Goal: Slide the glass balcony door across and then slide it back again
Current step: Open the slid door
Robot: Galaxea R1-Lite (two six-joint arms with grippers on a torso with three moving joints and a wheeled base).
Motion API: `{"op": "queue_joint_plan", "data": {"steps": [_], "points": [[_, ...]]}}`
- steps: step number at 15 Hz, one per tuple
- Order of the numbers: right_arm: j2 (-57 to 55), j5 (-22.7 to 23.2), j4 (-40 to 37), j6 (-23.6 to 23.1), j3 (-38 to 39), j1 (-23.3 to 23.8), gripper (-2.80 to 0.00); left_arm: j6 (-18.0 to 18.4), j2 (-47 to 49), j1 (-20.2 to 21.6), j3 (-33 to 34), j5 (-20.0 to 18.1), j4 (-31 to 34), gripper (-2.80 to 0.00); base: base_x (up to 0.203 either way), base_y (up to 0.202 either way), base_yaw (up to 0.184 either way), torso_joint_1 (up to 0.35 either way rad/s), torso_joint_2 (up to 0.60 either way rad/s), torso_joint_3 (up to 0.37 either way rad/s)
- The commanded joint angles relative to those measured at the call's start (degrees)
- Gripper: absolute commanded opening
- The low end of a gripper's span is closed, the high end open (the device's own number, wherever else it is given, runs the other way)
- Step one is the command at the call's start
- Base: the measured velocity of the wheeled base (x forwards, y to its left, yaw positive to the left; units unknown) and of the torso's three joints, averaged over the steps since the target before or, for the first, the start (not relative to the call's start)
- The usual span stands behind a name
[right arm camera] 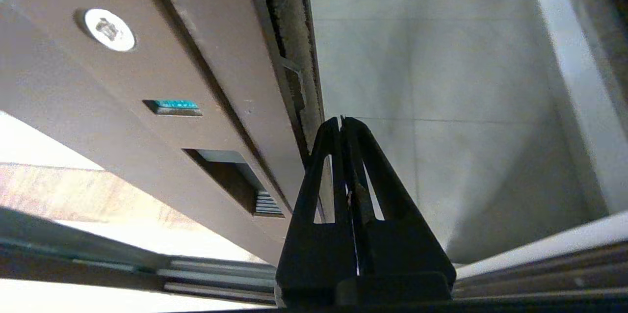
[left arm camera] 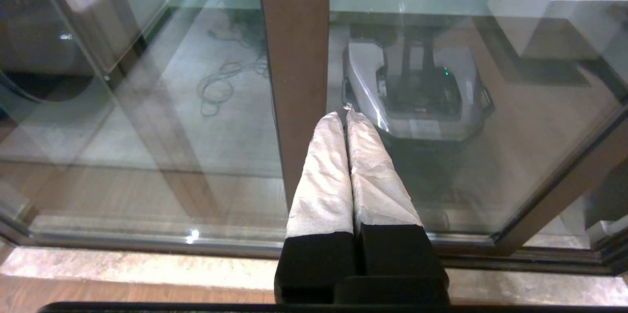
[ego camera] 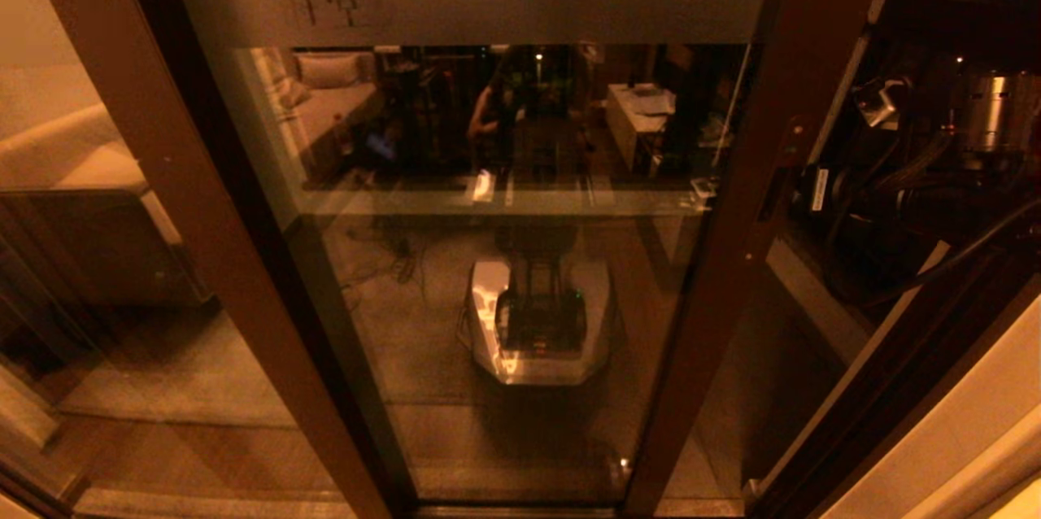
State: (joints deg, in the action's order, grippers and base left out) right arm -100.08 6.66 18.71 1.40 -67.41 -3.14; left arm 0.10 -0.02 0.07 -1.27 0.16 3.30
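Note:
The glass balcony door (ego camera: 504, 275) fills the middle of the head view, with its frosted band (ego camera: 520, 2) across the top. It stands partly slid open, with a gap to the right of its dark brown stile (ego camera: 752, 202). My right arm (ego camera: 895, 177) shows in that gap. My right gripper (right arm camera: 341, 119) is shut and empty, close beside the stile's edge seal (right arm camera: 289, 33), just past the slot handle (right arm camera: 230, 180). Whether it touches the edge I cannot tell. My left gripper (left arm camera: 346, 113), with white-wrapped fingers, is shut and empty before a brown post (left arm camera: 294, 58).
The lighter brown post (ego camera: 154, 177) of the unmoving panel stands at the left, with a sofa (ego camera: 73, 169) behind its glass. The glass reflects my base (ego camera: 537, 316). Floor tracks (right arm camera: 221, 273) run under the door. Grey balcony tiles (right arm camera: 441, 82) lie beyond, and the door jamb (ego camera: 903, 389) stands at the right.

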Motion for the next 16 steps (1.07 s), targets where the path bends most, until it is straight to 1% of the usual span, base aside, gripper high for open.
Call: {"op": "queue_joint_plan", "data": {"steps": [1,4,7,8,10,13,16], "points": [[-0.1,-0.9,0.1,0.1,-0.2,-0.9,-2.8,0.0,-0.1,0.0,0.0,0.0,0.0,-2.8,0.0,0.0,0.0,0.0,0.0,0.0],[-0.6,-1.1,0.1,0.1,-0.4,-2.4,-2.8,0.0,-0.1,0.0,0.0,0.0,0.0,-2.8,0.0,0.0,0.0,0.0,0.0,0.0],[-0.6,-1.2,0.1,1.3,-0.8,-4.0,-2.8,0.0,-0.1,0.0,0.0,0.0,0.0,-2.8,0.0,0.0,0.0,0.0,0.0,0.0],[-0.6,-1.8,0.1,1.4,-1.1,-4.3,-2.8,0.0,-0.1,0.0,0.0,0.0,0.0,-2.8,0.0,0.0,0.0,0.0,0.0,0.0],[-1.4,-4.4,0.1,1.8,-1.7,-5.7,-2.8,0.0,-0.1,0.0,0.0,0.0,0.0,-2.8,0.0,0.0,0.0,0.0,0.0,0.0],[-2.0,-4.7,0.9,1.9,-1.8,-6.3,-2.8,0.0,-0.1,0.0,0.0,0.0,0.0,-2.8,0.0,0.0,0.0,0.0,0.0,0.0],[-2.0,-4.9,0.9,2.1,-1.8,-8.5,-2.8,0.0,-0.1,0.0,-0.1,0.0,0.0,-2.8,0.0,0.0,0.0,0.0,0.0,0.0]]}}
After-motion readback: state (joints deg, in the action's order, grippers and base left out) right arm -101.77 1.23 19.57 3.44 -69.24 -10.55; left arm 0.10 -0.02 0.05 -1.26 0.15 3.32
